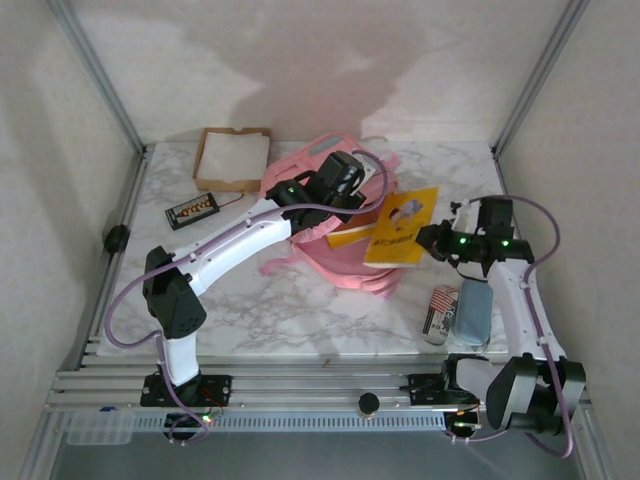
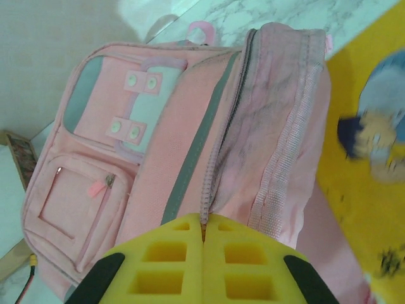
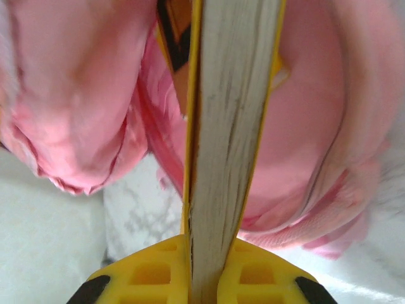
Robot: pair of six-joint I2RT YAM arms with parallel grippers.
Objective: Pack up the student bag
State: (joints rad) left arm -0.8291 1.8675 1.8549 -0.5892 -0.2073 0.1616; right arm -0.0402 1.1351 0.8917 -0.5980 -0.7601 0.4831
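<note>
Lying at the upper middle of the white marble tabletop (image 1: 280, 310) in the top view, the large pink fabric student bag (image 1: 300, 250) sits under the left arm, whose left gripper (image 1: 352, 192) is down on the bag's upper side. A thin yellow picture book (image 1: 403, 228) is held up over the bag's right side, and the right gripper (image 1: 432, 240) pinches its right edge. At the upper left lie a flat brown cardboard tray with white paper (image 1: 232, 157) and, just below it, a small black holder with orange pieces (image 1: 192, 210). At the lower right, a red-and-white can (image 1: 438, 312) lies just beside a blue-grey pouch (image 1: 472, 310).

The left wrist view has the left gripper (image 2: 204, 227) at the bottom edge, its yellow fingers (image 2: 164, 266) pressed together on the bag's (image 2: 158, 171) zip seam. The book (image 2: 367, 209) fills the right side.

The right wrist view has the right gripper (image 3: 212, 253) at the bottom, its jaws clamped on the book (image 3: 231, 126), seen page-edge on. Pink bag (image 3: 76, 95) fabric bulges on either side.
</note>
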